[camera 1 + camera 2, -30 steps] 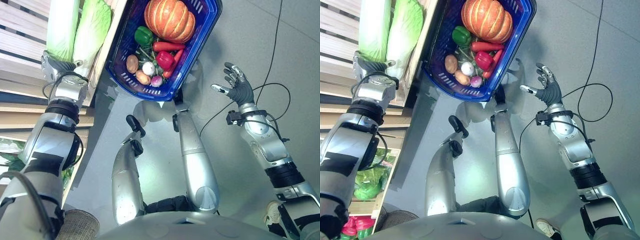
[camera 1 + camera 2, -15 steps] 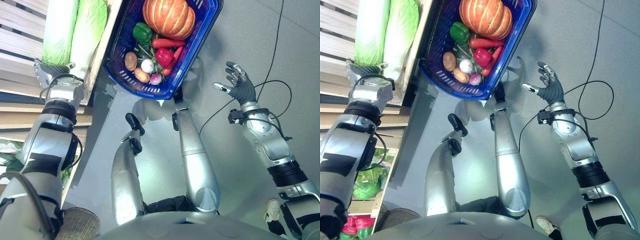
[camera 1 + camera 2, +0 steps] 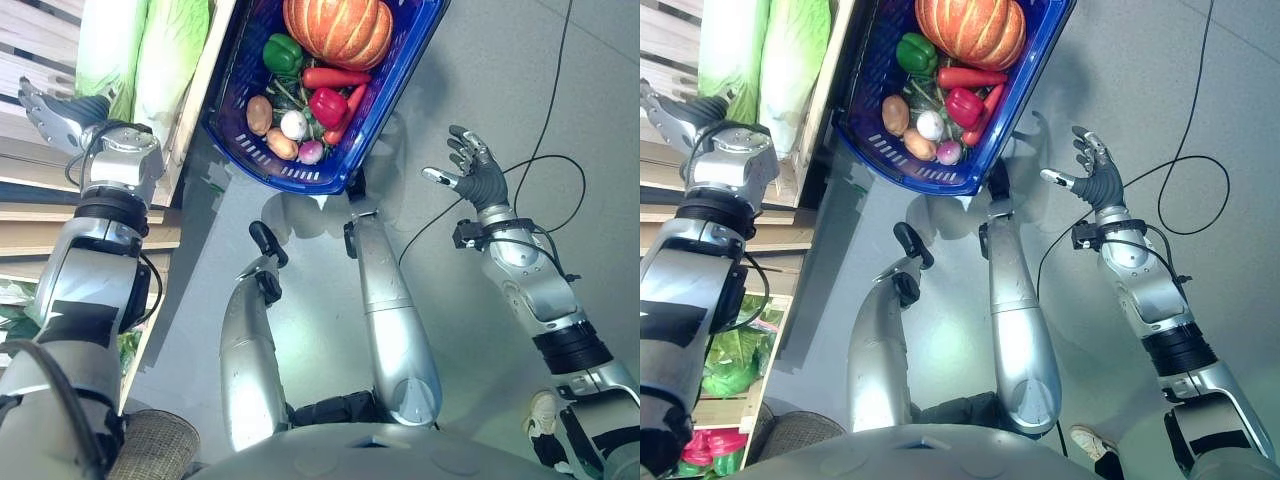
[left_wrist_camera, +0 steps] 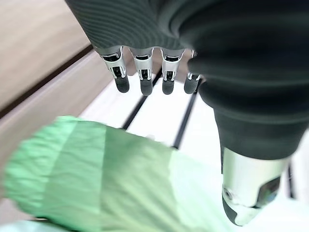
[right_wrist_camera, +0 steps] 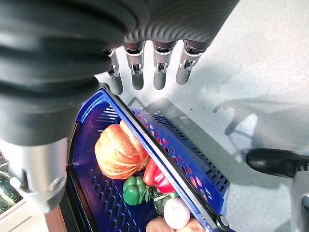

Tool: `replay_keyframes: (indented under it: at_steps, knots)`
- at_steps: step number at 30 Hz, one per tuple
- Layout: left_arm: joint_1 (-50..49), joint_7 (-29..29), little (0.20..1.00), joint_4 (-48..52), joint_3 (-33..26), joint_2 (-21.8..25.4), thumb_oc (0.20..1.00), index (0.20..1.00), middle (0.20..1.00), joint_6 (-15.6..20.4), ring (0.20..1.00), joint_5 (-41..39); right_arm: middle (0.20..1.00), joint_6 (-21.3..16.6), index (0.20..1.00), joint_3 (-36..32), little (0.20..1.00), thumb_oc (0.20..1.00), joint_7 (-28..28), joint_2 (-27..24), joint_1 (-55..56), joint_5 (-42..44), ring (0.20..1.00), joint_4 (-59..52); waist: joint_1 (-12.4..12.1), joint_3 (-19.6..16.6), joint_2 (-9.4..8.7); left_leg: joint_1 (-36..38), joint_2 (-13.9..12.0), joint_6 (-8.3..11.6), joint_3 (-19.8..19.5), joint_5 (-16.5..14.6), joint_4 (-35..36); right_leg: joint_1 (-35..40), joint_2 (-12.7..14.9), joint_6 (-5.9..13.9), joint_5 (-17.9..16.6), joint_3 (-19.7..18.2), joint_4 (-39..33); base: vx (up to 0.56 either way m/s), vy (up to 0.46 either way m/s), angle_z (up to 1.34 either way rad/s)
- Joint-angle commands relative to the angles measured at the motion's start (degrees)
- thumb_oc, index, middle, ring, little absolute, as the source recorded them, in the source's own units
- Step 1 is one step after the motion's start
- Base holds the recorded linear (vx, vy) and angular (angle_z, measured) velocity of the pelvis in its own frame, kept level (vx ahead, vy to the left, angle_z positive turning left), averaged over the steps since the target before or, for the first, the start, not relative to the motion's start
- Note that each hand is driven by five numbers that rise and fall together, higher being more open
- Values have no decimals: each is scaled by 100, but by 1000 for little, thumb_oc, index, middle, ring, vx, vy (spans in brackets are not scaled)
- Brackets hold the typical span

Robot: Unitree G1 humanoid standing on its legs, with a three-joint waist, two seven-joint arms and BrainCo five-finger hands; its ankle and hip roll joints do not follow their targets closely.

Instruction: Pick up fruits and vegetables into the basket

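A blue basket [image 3: 290, 178] stands on the grey floor against the wooden shelf. It holds an orange pumpkin [image 3: 338, 28], a green pepper [image 3: 283, 53], a red pepper [image 3: 328, 105], potatoes and other small vegetables. Two pale green cabbages [image 3: 105, 45] [image 3: 170, 55] lie side by side on the shelf slats. My left hand [image 3: 55, 112] hovers open beside the base of the left cabbage [image 4: 111, 183], its fingers [image 4: 142, 77] straight and holding nothing. My right hand [image 3: 478, 175] is open over the floor, right of the basket [image 5: 159, 154], and empty.
The wooden shelf [image 3: 30, 30] runs along the left side. A lower crate holds leafy greens [image 3: 735, 365] and red produce [image 3: 710, 450]. A woven round thing [image 3: 150, 445] sits at the lower left. Open grey floor [image 3: 560, 90] lies to the right.
My left hand has drawn back from the cabbage bases and swung left over the shelf slats, fingers now spread straight. The right hand has stayed about where it was.
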State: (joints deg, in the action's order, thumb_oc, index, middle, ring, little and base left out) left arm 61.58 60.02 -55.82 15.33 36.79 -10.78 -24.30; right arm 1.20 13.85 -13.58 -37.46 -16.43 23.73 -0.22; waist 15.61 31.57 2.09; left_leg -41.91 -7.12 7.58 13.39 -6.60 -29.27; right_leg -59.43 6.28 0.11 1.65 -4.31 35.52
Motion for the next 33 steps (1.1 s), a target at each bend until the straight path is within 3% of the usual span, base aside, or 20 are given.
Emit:
replay_keyframes:
  at_steps: [1, 17, 33]
  knots:
    - [-142, 247, 1000, -47, -322, 458, 1000, 1000, 1000, 216, 1000, 456, 1000, -329, 1000, 29, 1000, 1000, -1, 10, 312, 193, 1000, -321, 231, -178, 34, -637, 106, -294, 15, 16, -218, 83, -107, 225, 773, 161, 293, 0, 0, 0]
    - [390, -196, 1000, -679, 173, 431, 1000, 1000, 1000, -337, 1000, 377, 1000, -368, 1000, 119, 1000, 1000, 10, -29, 155, 321, 1000, -135, 390, -178, 6, -858, 31, -268, 97, -45, -362, -181, -195, 215, 741, 57, 341, 3, -1, -4]
    - [344, -343, 1000, -1053, 199, 400, 1000, 1000, 1000, -333, 1000, -2, 1000, -495, 1000, 171, 1000, 1000, -75, -38, 92, 403, 1000, 42, 329, -178, -48, -1323, 42, -286, 13, -104, -589, -581, -238, 181, 727, 63, 461, 1, 0, -1]
